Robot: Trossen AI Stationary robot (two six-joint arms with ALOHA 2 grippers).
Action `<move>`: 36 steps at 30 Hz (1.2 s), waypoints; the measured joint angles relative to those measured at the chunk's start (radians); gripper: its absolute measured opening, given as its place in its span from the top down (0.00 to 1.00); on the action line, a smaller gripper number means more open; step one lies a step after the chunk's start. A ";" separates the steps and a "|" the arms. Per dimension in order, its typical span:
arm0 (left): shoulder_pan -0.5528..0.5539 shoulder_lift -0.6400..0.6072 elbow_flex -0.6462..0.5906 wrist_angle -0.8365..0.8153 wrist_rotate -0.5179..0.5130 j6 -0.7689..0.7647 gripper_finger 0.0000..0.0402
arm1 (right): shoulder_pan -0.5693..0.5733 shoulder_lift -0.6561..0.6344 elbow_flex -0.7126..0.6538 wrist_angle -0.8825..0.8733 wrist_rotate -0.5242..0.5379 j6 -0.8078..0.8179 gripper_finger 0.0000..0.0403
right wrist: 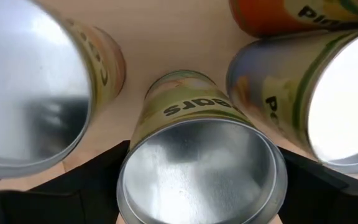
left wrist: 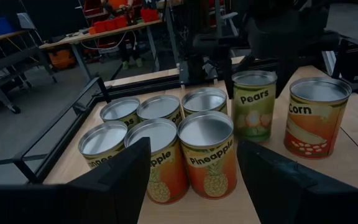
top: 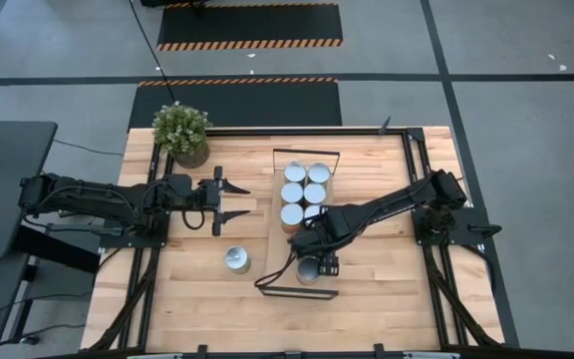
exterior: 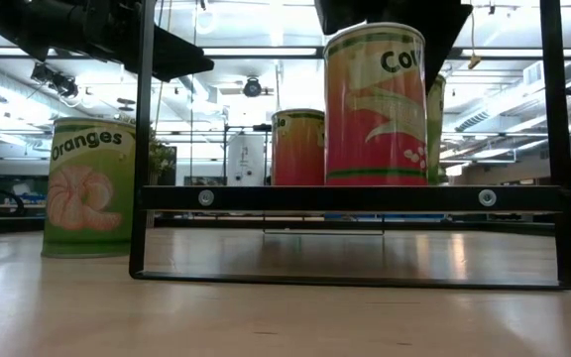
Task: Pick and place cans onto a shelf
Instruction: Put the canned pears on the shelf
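Observation:
The shelf (top: 283, 254) lies along the middle of the table, and its black wire rail (exterior: 365, 198) fills the low view. Several cans (top: 304, 191) stand in a block on its far half (left wrist: 160, 134). A Corn can (top: 310, 270) (left wrist: 316, 124) stands near its near end. My right gripper (right wrist: 201, 186) reaches down between them and is open around a Pears can (left wrist: 253, 112). An Oranges can (top: 237, 259) (exterior: 89, 188) stands on its base on the table, left of the shelf. My left gripper (top: 235, 199) (left wrist: 194, 149) is open and empty, left of the shelf. My right gripper is around the Pears can at its upper wall just under the rim (right wrist: 129, 180), with the can between the two fingers. They come from above, pointing down, one on the side facing the Corn can, one on the side facing the block. The can is upright; whether its base rests on the board, I cannot tell.
A potted plant (top: 180, 132) stands at the table's far left. The Corn can (right wrist: 36, 81) and a Pineapple can (right wrist: 328, 106) stand close on either side of the Pears can. Bare tabletop lies left of the shelf around the Oranges can and right of the shelf.

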 joint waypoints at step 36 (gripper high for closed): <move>0.000 0.000 0.000 -0.002 0.000 -0.024 0.39 | 0.089 -0.014 0.081 -0.272 0.105 0.134 0.10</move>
